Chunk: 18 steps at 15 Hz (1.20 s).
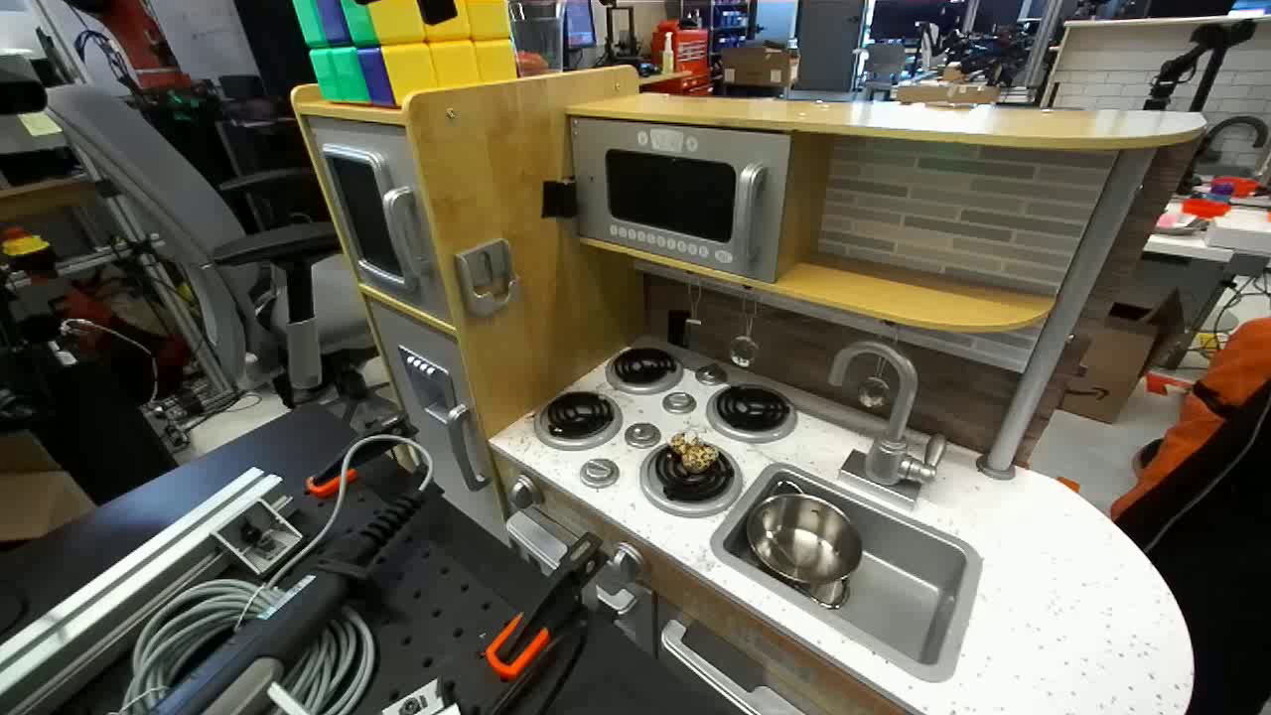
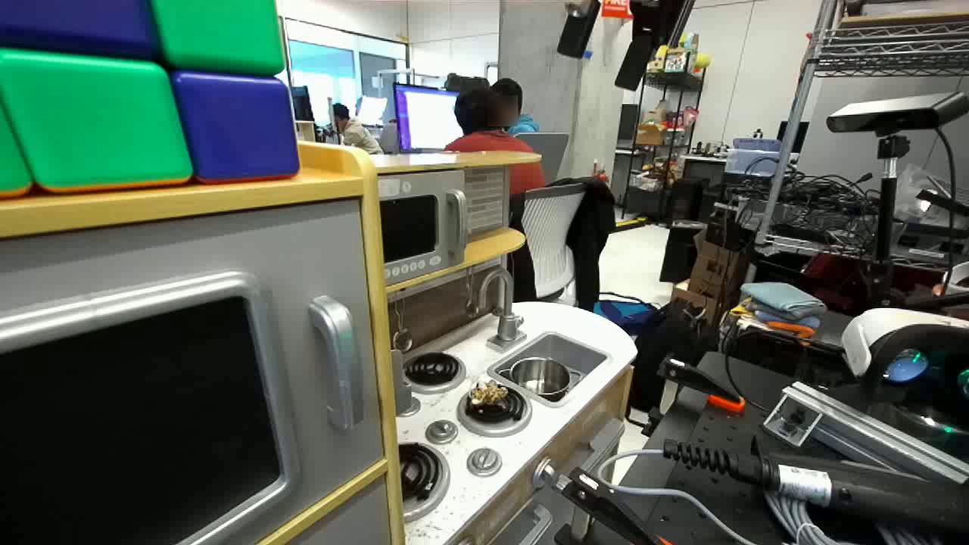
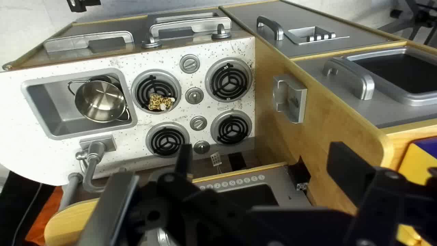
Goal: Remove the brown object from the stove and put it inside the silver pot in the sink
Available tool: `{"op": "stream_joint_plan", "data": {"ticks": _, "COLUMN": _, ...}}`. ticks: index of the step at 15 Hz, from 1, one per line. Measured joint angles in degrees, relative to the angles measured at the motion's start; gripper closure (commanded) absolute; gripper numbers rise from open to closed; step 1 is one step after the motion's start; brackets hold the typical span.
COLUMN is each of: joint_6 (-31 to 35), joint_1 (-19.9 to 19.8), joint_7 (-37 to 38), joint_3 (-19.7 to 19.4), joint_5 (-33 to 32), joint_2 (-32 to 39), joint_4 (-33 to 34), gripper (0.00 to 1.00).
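Filling much of an exterior view, the toy kitchen (image 1: 581, 308) carried its four-burner stove (image 3: 209, 108) beside the sink (image 1: 918, 586). The Robotiq gripper (image 3: 263, 164), in the wrist view, had its jaws spread wide with nothing between them. In the sink sat the silver pot (image 3: 99, 101), mouth upward; on the front burner (image 3: 150, 87) nearest it lay the leopard-spotted brown lump (image 3: 159, 102). The step in hand looked like the approach. Doing it well called for centring over the lump rather than the burner, coming down straight, and pinching lightly.
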Motion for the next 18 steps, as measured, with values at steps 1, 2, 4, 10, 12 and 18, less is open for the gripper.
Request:
{"op": "stream_joint_plan", "data": {"ticks": 1, "joint_6": 0.0, "joint_1": 0.0, "joint_7": 0.0, "joint_3": 0.0, "joint_5": 0.0, "joint_2": 0.0, "joint_4": 0.04, "gripper": 0.0}}
{"op": "stream_joint_plan", "data": {"ticks": 2, "joint_6": 0.0, "joint_1": 0.0, "joint_7": 0.0, "joint_3": 0.0, "joint_5": 0.0, "joint_2": 0.0, "joint_4": 0.06, "gripper": 0.0}}
{"op": "stream_joint_plan", "data": {"ticks": 4, "joint_6": 0.0, "joint_1": 0.0, "joint_7": 0.0, "joint_3": 0.0, "joint_5": 0.0, "joint_2": 0.0, "joint_4": 0.06, "gripper": 0.0}}
{"op": "stream_joint_plan", "data": {"ticks": 10, "joint_6": 0.0, "joint_1": -0.1, "joint_7": 0.25, "joint_3": -0.01, "joint_5": 0.0, "joint_2": 0.25, "joint_4": 0.02, "gripper": 0.0}}
{"op": "stream_joint_plan", "data": {"ticks": 12, "joint_6": 0.51, "joint_1": -0.97, "joint_7": 2.66, "joint_3": -0.06, "joint_5": 0.0, "joint_2": 2.85, "joint_4": 0.06, "gripper": 0.0}}
{"op": "stream_joint_plan", "data": {"ticks": 18, "joint_6": 13.12, "joint_1": -5.6, "joint_7": 10.59, "joint_3": -0.53, "joint_5": 0.01, "joint_2": 23.53, "joint_4": 1.19, "gripper": 0.0}}
